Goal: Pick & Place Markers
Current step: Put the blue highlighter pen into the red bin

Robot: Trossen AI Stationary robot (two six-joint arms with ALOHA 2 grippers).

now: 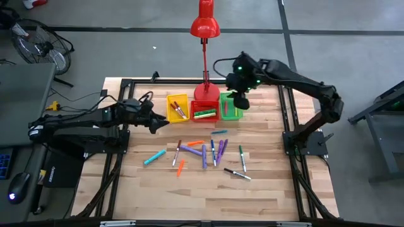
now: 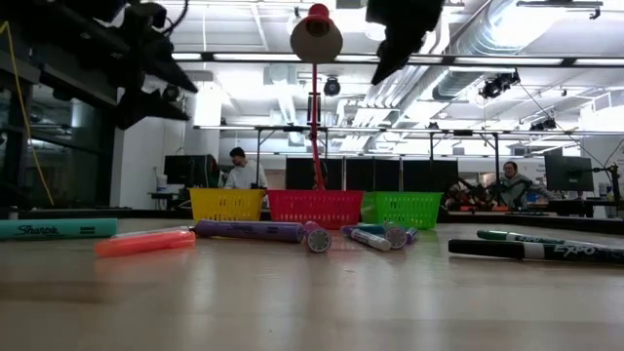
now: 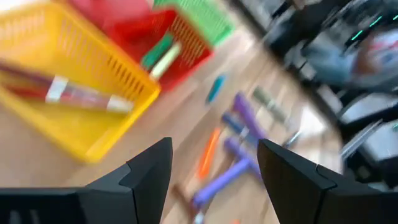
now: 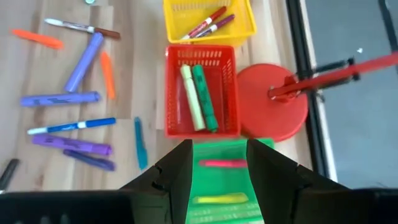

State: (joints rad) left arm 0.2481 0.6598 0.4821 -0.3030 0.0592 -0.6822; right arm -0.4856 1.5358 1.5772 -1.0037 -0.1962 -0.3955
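Your markers (image 1: 203, 153) lie scattered on the middle of the pale wood-plank table (image 1: 271, 189): slim capped sticks in purple, orange, blue, green, teal and black, some crossing each other. Along the far edge you have three small square bins of plastic lattice, touching side by side. The yellow bin (image 1: 177, 107) holds two dark red markers, the red bin (image 1: 204, 111) a light green and a dark green one lying parallel, and the green bin (image 1: 230, 106) a pink and a yellow one. A red desk lamp (image 1: 205, 25) with a round base stands just behind the red bin.

Your right gripper (image 4: 217, 163) hangs above the green bin, fingers apart with nothing between them. Your left gripper (image 3: 214, 165) is beside the yellow bin, jaws about half open and empty.
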